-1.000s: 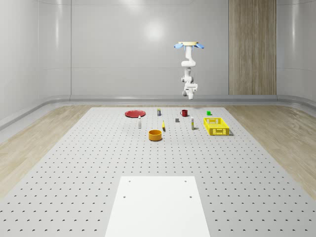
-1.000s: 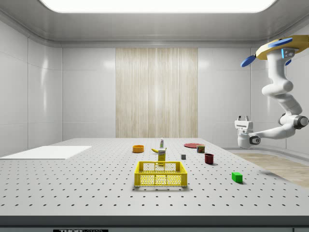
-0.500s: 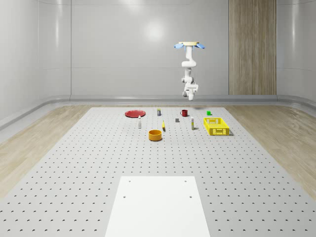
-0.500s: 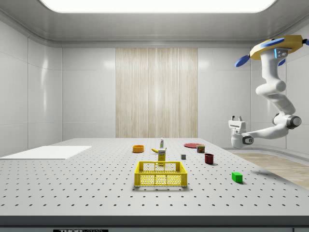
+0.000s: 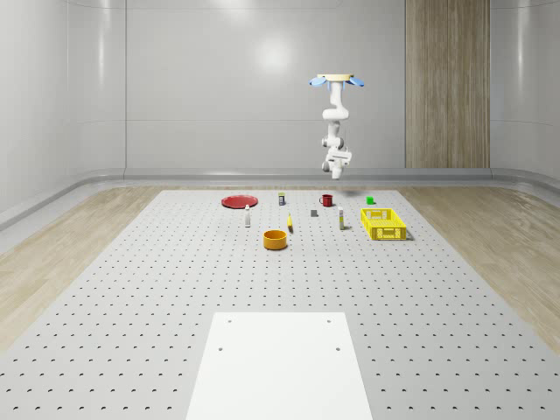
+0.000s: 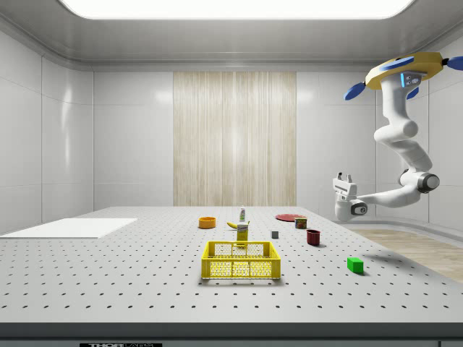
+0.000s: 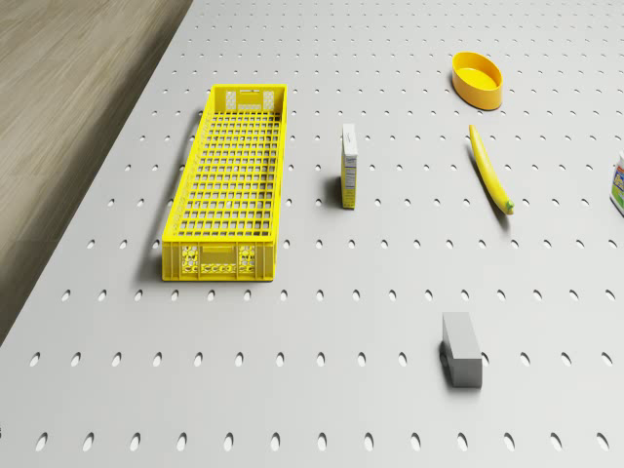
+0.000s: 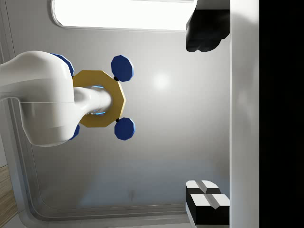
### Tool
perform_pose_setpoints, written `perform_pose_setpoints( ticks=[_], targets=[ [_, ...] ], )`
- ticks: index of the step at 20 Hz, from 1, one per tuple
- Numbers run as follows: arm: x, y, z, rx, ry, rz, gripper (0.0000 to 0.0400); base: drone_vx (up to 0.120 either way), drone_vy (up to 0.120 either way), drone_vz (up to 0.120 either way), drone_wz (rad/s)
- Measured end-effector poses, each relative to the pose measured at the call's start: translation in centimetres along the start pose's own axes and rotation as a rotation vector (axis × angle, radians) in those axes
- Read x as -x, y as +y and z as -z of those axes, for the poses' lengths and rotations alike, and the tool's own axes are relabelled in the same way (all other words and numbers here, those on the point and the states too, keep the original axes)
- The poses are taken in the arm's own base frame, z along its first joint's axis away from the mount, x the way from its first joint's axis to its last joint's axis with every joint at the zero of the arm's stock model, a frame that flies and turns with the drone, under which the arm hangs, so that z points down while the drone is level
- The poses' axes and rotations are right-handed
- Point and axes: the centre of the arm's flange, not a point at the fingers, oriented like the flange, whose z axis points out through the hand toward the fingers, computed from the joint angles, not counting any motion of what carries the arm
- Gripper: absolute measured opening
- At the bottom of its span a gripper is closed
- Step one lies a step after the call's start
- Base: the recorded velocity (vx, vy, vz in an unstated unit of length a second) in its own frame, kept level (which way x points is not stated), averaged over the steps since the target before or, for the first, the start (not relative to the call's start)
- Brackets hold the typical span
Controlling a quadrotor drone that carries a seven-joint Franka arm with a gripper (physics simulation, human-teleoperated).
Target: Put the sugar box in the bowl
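So the drone (image 6: 402, 70) is hovering high up near the far edge of the table (image 5: 131, 289), and its arm is folded so the claw (image 6: 341, 178) points up at the ceiling; in the wrist view the two fingertips (image 8: 207, 203) sit well apart, so it's wide open and holding nothing. The sugar box (image 7: 348, 166) is well below the claw and out toward the middle of the table, standing upright between the yellow crate (image 7: 229, 182) and the banana (image 7: 489, 169). The bowl (image 7: 477, 79) sits further out again, past the banana. The box looks like thin cardboard, probably light and stiff but easy to tip or crush. Its long axis is vertical, with the broad faces facing the crate and the banana. Best bet is probably pinching the two broad faces near the top.
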Motion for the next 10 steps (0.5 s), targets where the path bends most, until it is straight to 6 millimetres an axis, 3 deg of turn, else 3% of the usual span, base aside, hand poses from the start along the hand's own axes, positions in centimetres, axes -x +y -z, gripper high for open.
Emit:
perform_pose_setpoints(
  ticks=[6,10],
  targets=[
    [2.2,-2.1,-0.5,0.218,0.224,0.006,0.0400,0.120,0.000,0.000,0.000],
    [4.8,-4.7,-2.7,0.522,0.529,0.015,0.0400,0.120,0.000,0.000,0.000]
  ],
)
